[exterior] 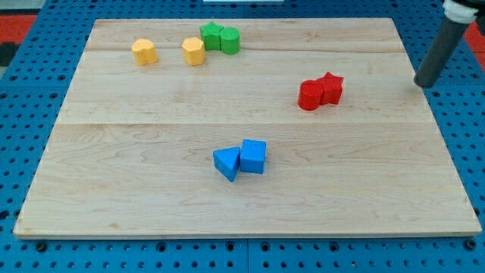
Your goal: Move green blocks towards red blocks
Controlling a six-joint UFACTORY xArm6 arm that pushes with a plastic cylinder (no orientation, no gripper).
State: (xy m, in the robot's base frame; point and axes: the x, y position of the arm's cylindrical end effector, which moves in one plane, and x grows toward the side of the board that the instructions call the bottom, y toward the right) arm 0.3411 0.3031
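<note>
Two green blocks sit touching near the view's top: a green star [211,36] and a green cylinder [229,40] to its right. Two red blocks sit touching at the right of the middle: a red cylinder [309,95] and a red star [330,88]. My tip [424,83] is at the board's right edge, to the right of the red blocks and far from the green ones. It touches no block.
Two yellow blocks [144,51] [193,51] lie at the view's top left, the right one next to the green star. Two blue blocks [226,163] [253,156] sit touching below the middle. The wooden board [114,167] lies on a blue pegboard.
</note>
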